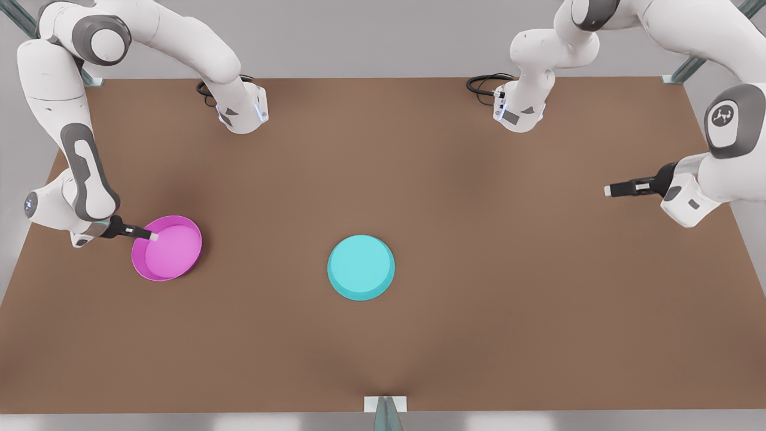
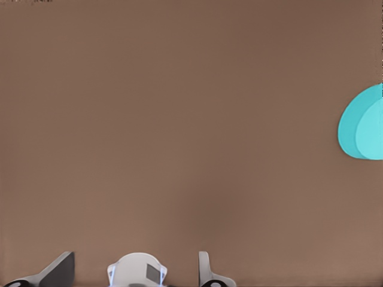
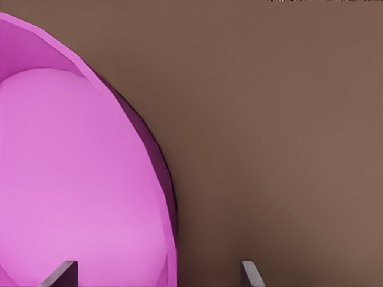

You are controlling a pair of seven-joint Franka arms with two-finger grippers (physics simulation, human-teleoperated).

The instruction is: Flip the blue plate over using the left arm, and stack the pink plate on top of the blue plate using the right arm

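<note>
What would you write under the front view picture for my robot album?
Right gripper reaches the pink plate's rim; the blue plate lies base-up mid-table, while the left gripper hangs open off to the side.

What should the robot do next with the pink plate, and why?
Probably close the right tool on the pink plate's rim. Its open fingers straddle that rim, one over the inside, one outside, so a pinch should grip it. The blue plate already lies base up mid-table, and the left tool waits far off, open, at the front view's right.
</note>
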